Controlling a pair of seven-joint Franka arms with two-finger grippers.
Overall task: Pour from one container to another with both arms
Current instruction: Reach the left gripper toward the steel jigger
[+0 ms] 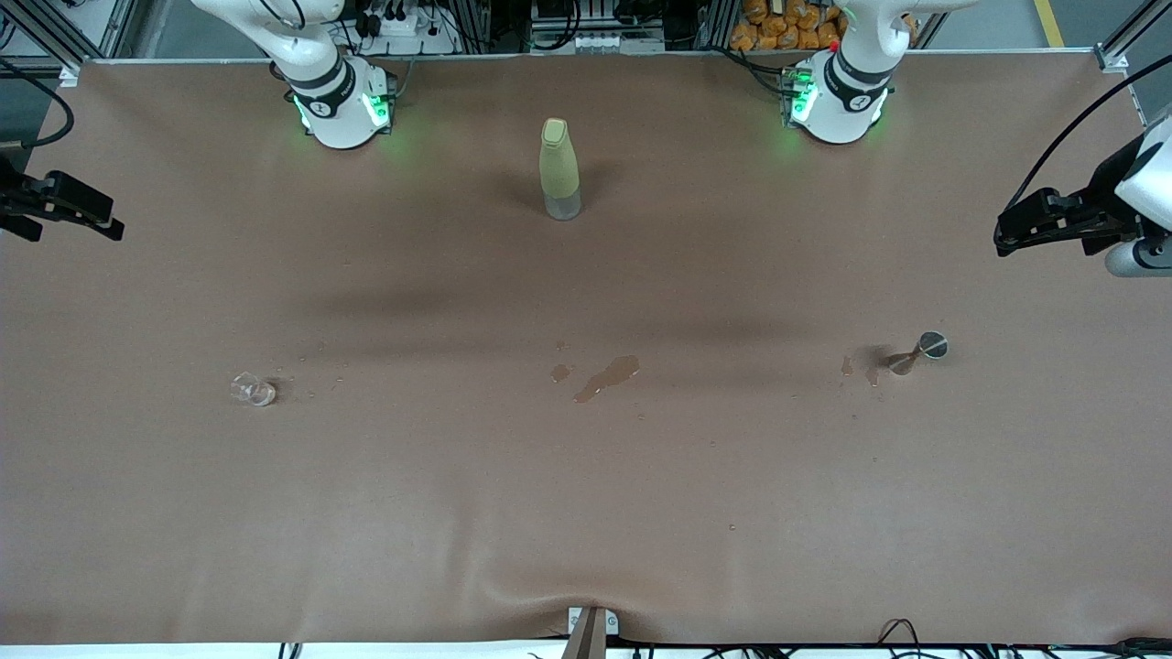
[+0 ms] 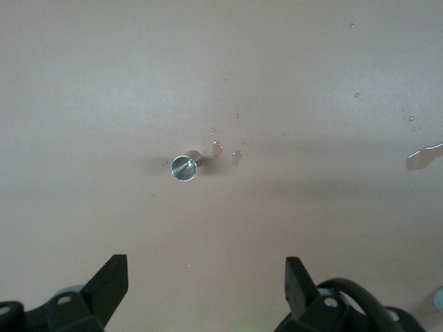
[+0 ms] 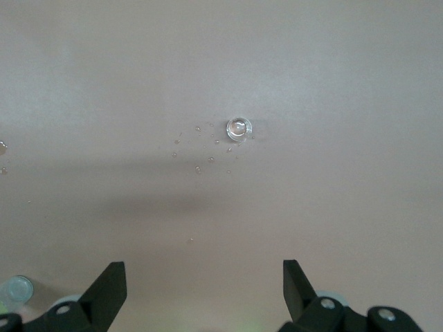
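A small clear glass (image 1: 253, 391) (image 3: 239, 128) stands on the brown table toward the right arm's end, with droplets around it. A small shiny metal cup (image 1: 921, 350) (image 2: 184, 168) stands toward the left arm's end, next to small wet spots. My right gripper (image 1: 112, 229) (image 3: 204, 280) hangs open and empty over the table's edge at its own end. My left gripper (image 1: 1004, 243) (image 2: 206, 277) hangs open and empty over the other end. Neither gripper is close to its container.
A tall yellow-green bottle (image 1: 559, 169) stands upright between the two arm bases, farther from the front camera than both containers. A brown spill (image 1: 604, 377) (image 2: 423, 158) lies on the table's middle. The table cover (image 1: 586, 513) wrinkles at the near edge.
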